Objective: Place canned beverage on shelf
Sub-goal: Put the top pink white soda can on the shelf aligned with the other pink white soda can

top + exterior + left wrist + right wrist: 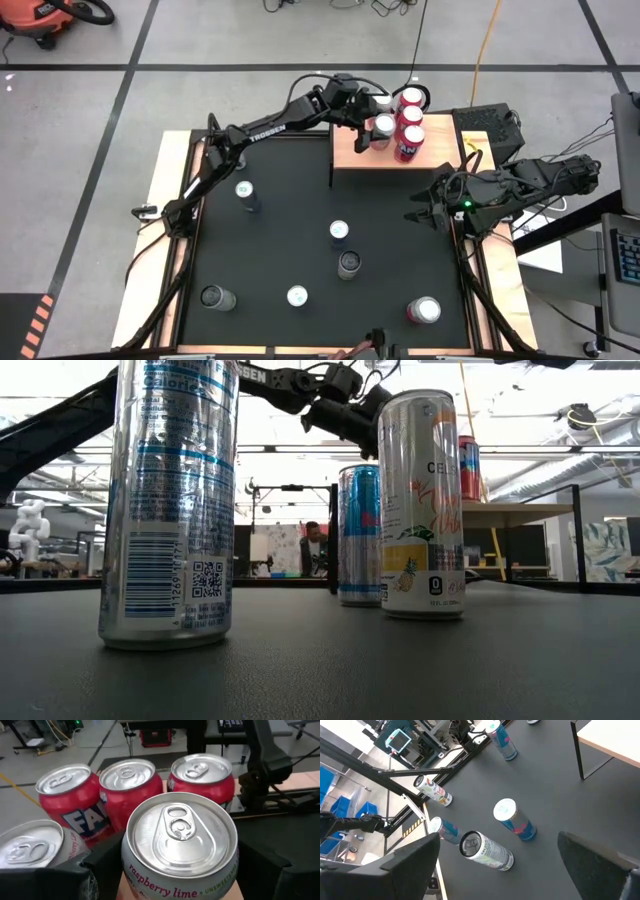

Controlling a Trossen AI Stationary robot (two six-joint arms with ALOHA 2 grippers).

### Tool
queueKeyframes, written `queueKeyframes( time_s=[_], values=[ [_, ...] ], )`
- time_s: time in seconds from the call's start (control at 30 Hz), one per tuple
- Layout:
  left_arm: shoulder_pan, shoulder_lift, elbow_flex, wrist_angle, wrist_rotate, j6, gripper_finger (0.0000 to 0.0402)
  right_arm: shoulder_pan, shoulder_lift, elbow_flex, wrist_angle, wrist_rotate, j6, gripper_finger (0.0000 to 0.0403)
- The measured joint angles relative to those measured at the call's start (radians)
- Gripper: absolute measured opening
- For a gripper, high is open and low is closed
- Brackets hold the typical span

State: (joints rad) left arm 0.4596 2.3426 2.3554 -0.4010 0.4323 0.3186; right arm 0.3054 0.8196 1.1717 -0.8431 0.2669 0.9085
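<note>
One can, labelled raspberry lime [181, 851], is seen clamped between the fingers of the left gripper [372, 127], held over the shelf [350, 150] at the table's far edge. Just beside it, three red cans [127, 787] are crowded together, w/ a further silver top [26, 846] close alongside. Risk noted: clearance is judged tight, so a neighbour could be knocked or tipped off the board's back edge if the held can is lowered off-line or the fingers are spread wide on release. Whether the base is seated cannot be told. The right gripper [425, 213] is parked open at the table's right side, approx. clear of the work.
</note>
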Motion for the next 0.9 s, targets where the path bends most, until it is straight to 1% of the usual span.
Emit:
queueKeyframes(
  time_s=[0.1, 0.53, 0.63, 0.8, 0.9],
  values=[
    [-0.002, 0.008, 0.000, -0.015, -0.005, -0.022, 0.0298, 0.000, 0.000, 0.000, 0.000, 0.000, 0.000, 0.0384],
    [-0.002, 0.019, 0.000, -0.005, -0.018, -0.025, 0.0300, 0.000, 0.000, 0.000, 0.000, -0.001, 0.007, 0.0384],
    [-0.002, 0.019, 0.000, -0.006, -0.018, -0.025, 0.0317, 0.000, 0.000, 0.000, 0.000, -0.001, 0.007, 0.0384],
    [-0.002, 0.019, 0.000, -0.006, -0.018, -0.025, 0.0355, 0.000, 0.000, 0.000, 0.000, -0.001, 0.007, 0.0384],
    [-0.002, 0.019, 0.000, -0.006, -0.018, -0.025, 0.0364, 0.000, 0.000, 0.000, 0.000, -0.001, 0.007, 0.0384]
  ],
)
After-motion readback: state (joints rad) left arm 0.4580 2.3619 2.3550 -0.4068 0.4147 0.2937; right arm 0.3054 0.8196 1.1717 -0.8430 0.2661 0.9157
